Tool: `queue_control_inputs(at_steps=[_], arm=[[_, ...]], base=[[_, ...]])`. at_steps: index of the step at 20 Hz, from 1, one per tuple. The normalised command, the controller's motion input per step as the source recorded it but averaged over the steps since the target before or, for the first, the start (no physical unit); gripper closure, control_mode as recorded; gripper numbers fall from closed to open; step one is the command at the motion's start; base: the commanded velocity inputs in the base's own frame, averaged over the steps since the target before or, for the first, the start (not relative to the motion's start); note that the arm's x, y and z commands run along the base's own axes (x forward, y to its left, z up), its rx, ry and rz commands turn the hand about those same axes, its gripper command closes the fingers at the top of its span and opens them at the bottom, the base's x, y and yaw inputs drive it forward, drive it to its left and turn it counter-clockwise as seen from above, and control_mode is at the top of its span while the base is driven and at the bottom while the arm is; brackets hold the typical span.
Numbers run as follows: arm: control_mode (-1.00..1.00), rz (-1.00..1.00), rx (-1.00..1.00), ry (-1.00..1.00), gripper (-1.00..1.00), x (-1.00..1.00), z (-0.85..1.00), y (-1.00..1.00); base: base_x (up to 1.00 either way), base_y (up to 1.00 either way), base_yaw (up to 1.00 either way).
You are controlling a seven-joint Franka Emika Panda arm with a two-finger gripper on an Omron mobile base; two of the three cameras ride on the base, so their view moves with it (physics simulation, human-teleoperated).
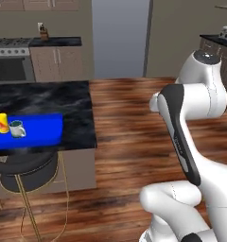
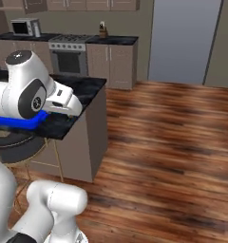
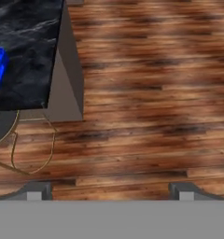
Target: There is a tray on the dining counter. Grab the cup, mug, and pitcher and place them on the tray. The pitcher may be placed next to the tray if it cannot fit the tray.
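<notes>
The blue tray [image 1: 37, 130] lies on the black marble desk [image 1: 63, 101], along its near edge above a round black stool [image 1: 23, 172]. The yellow cup [image 1: 1, 122] and the white mug [image 1: 17, 128] already stand on the tray, side by side at its left part, the mug just to the right of the cup and a little nearer the desk's front edge. So two of the three things look done.

The pitcher is left: it is neither on the tray nor on the bare marble beside it, so it has to be found and fetched from somewhere else in the kitchen.

In the hand view the gripper [image 3: 109, 190] hangs open and empty, its two dark fingertips standing wide apart over the wooden floor [image 3: 151, 93], just off the right-hand corner of the desk, with a corner of the tray at the left. It holds nothing, well apart from the cup and mug.
</notes>
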Motion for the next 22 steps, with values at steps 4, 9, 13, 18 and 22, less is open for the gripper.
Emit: queue_control_inputs(at_steps=[4,9,13,18,22], arm=[[1.00,0.00,0.00,0.00,-1.00,0.00,0.00,0.00],[1.00,0.00,0.00,0.00,-1.00,0.00,0.00,0.00],[1.00,0.00,0.00,0.00,-1.00,0.00,0.00,0.00],[1.00,0.00,0.00,0.00,-1.00,0.00,0.00,0.00],[1.00,0.00,0.00,0.00,-1.00,0.00,0.00,0.00]], base=[[0.44,-0.96,0.00],[0.92,-0.58,0.01],[1.00,-0.08,0.03],[1.00,-0.05,0.02],[1.00,-0.28,0.00]])
